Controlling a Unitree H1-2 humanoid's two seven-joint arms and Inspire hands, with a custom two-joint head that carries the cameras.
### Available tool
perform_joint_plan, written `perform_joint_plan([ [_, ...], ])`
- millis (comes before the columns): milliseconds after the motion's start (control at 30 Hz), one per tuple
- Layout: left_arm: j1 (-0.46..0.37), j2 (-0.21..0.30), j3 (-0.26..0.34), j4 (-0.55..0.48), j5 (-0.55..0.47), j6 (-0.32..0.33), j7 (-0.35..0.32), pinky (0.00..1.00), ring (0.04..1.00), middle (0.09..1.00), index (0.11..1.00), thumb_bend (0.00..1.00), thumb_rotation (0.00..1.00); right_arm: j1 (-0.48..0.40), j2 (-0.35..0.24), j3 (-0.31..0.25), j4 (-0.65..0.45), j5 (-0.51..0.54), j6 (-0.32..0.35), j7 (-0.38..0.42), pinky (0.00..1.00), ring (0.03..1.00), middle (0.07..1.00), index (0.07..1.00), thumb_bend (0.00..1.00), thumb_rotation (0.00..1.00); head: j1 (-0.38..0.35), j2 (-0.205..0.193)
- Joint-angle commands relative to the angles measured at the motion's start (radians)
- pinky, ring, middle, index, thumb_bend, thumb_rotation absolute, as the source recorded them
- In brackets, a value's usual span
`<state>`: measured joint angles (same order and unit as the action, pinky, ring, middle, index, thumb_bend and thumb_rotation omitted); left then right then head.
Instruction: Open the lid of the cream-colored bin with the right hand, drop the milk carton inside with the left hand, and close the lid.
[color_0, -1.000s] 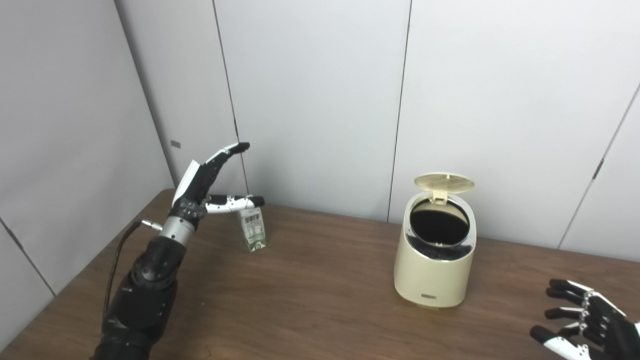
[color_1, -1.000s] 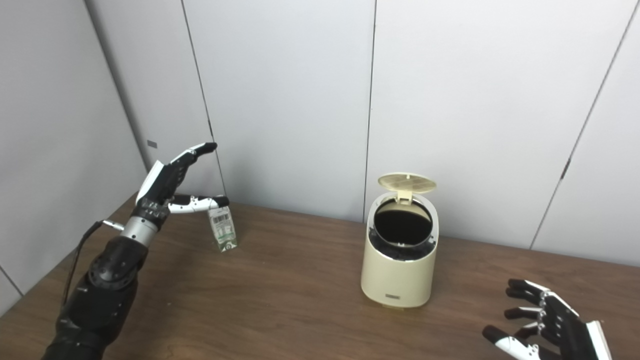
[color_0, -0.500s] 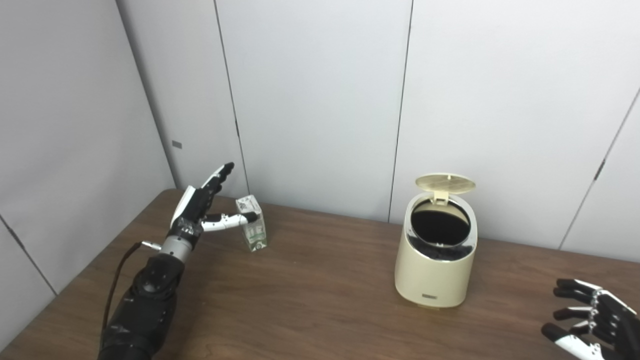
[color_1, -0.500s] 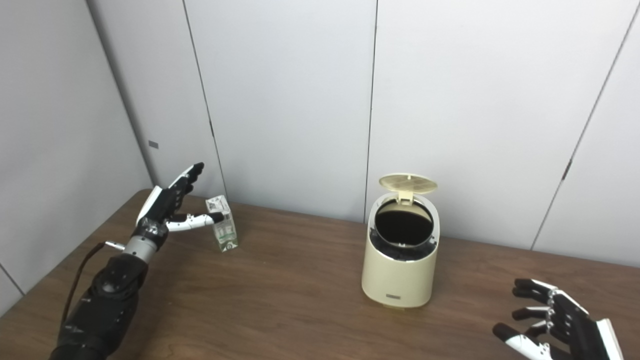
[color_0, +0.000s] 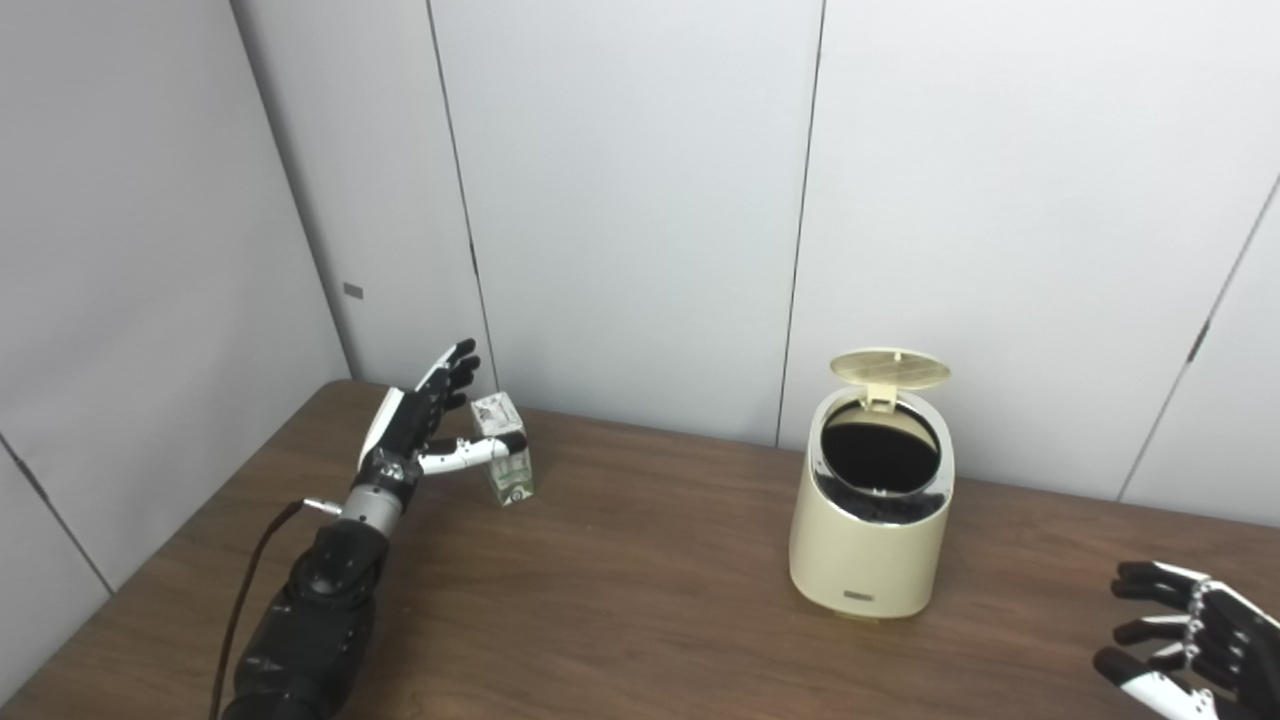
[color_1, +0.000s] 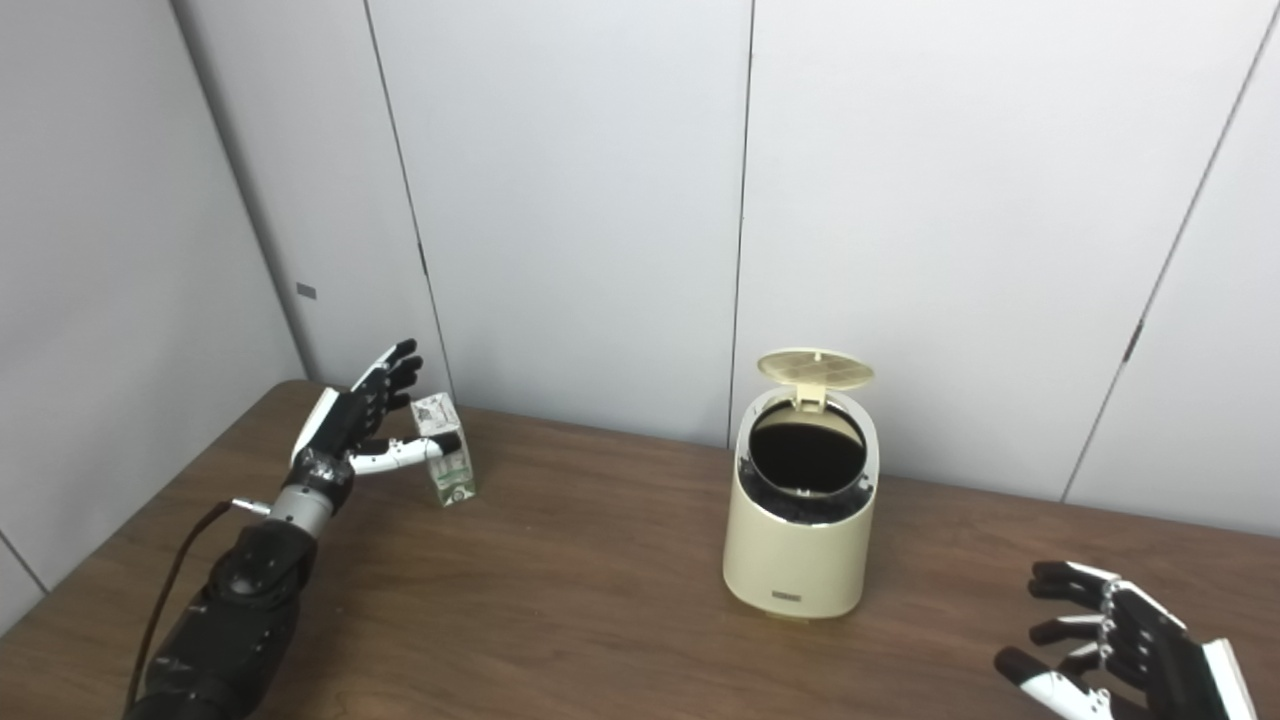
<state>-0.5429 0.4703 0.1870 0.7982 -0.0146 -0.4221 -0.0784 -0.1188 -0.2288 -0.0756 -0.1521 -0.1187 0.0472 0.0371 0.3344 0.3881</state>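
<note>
Since the left hand (color_0: 415, 430) dropped beside the milk carton (color_0: 503, 461) near the table's (color_0: 640, 590) back-left corner, thumb now across its front, fingers spread, nothing gripped; grasp looks next. Bin (color_0: 868, 520) lid (color_0: 890, 368) up. Right hand (color_0: 1195, 640) idle, spread, empty.

So the cream-colored bin (color_0: 868, 520) is a rounded tub standing upright on the brown surface (color_0: 640, 600), right of center. Its round lid (color_0: 890, 368) is flipped up on the back hinge, and the inside looks black. The milk carton (color_0: 503, 450) is small, white with green print, standing upright well off to the left near the wall.
</note>
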Motion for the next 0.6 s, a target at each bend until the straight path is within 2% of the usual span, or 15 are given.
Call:
perform_joint_plan([
  [0,-0.034,0.011,0.013,-0.005,-0.028,-0.026,0.010,0.89,0.889,0.882,0.930,0.94,0.23,-0.024,-0.020,-0.013,-0.041,0.003,-0.023,-0.003,0.32,0.538,0.673,0.656,1.00,0.47,-0.001,0.002],
  [133,-0.036,-0.004,0.022,0.008,-0.067,-0.015,-0.011,0.83,0.858,0.853,0.873,0.95,0.20,-0.019,-0.018,-0.016,-0.046,0.003,-0.023,-0.005,0.32,0.541,0.676,0.659,1.00,0.47,-0.003,0.007],
  [267,-0.034,-0.011,0.008,0.018,-0.020,-0.027,0.040,0.72,0.759,0.796,0.850,0.95,0.21,-0.011,-0.016,-0.021,-0.061,0.002,-0.013,-0.006,0.32,0.533,0.672,0.660,1.00,0.48,-0.004,0.010],
  [367,-0.033,-0.010,-0.009,0.028,0.028,-0.028,0.090,0.70,0.728,0.769,0.835,0.95,0.25,-0.006,-0.016,-0.025,-0.069,0.006,-0.007,-0.004,0.32,0.522,0.653,0.647,1.00,0.50,-0.005,0.015],
  [567,-0.033,-0.017,-0.022,0.059,0.036,-0.029,0.121,0.73,0.749,0.773,0.826,0.95,0.25,0.003,-0.018,-0.029,-0.075,0.011,-0.008,0.003,0.34,0.532,0.647,0.644,1.00,0.50,-0.005,0.020],
])
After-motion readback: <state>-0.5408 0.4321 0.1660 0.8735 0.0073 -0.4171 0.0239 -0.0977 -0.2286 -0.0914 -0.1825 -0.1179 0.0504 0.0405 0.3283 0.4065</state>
